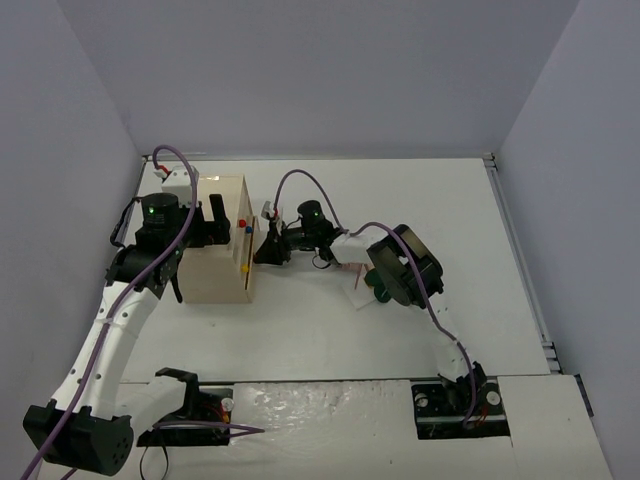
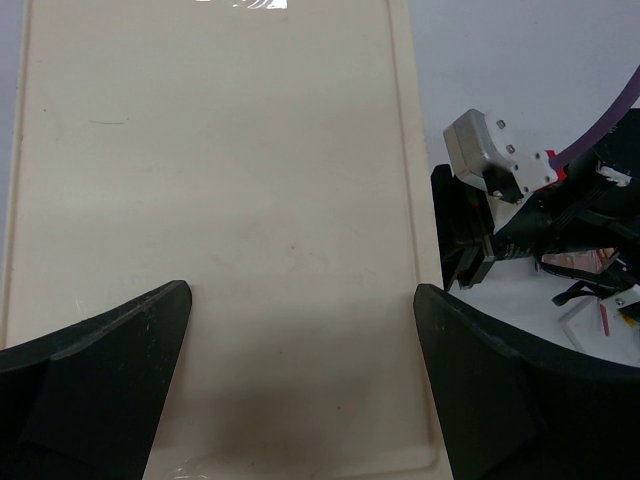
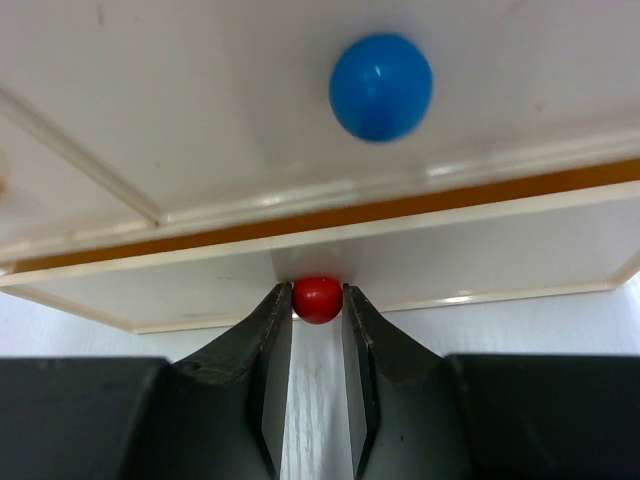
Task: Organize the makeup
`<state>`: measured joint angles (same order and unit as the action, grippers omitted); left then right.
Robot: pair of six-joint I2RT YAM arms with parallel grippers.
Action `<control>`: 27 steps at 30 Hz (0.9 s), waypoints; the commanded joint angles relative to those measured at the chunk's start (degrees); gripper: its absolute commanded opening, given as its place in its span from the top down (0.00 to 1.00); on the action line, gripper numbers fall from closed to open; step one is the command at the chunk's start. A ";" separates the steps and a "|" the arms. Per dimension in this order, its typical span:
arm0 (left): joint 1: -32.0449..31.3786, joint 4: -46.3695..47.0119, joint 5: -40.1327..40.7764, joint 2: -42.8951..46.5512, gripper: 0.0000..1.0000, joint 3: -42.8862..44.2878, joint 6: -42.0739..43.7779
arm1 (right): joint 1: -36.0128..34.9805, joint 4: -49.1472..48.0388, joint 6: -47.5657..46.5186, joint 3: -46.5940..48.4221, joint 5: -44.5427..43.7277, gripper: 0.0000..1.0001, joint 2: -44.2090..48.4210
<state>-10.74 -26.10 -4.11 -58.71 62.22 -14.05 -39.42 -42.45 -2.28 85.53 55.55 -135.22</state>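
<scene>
The cream box [image 1: 218,250] stands left of centre, its knobbed front facing right. My right gripper [image 1: 268,247] is at that front and, in the right wrist view, my right gripper [image 3: 317,308] is shut on the red knob [image 3: 318,299] of the lower drawer. The blue knob [image 3: 381,87] is on the drawer above. My left gripper [image 2: 300,295] is open, its fingers [image 2: 100,385] spread over the box top [image 2: 220,180]. The makeup [image 1: 353,268] lies in a small pile right of the box, mostly hidden under my right arm; a dark green compact [image 1: 383,292] shows.
A yellow knob [image 1: 245,268] is lower on the box front. Some makeup pieces [image 2: 590,312] show past the box edge in the left wrist view. Grey walls close in the white table [image 1: 450,210] at the back and both sides.
</scene>
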 commanded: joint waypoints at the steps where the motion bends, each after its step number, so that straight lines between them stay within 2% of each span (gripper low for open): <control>1: 0.37 -1.92 0.75 -1.31 0.07 0.80 -1.86 | 3.89 2.11 -3.82 -2.09 2.18 1.00 7.41; 13: 0.37 -2.02 1.11 -1.23 0.08 0.71 -1.77 | 8.41 6.95 -7.78 -9.69 2.00 1.00 12.96; 27: 0.37 -2.02 1.39 -1.31 0.08 0.63 -1.68 | 10.77 11.17 -11.25 -13.65 0.18 1.00 15.78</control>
<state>-10.74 -25.69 -3.40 -58.98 62.22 -14.17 -30.56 -32.17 -11.05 72.35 58.76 -124.10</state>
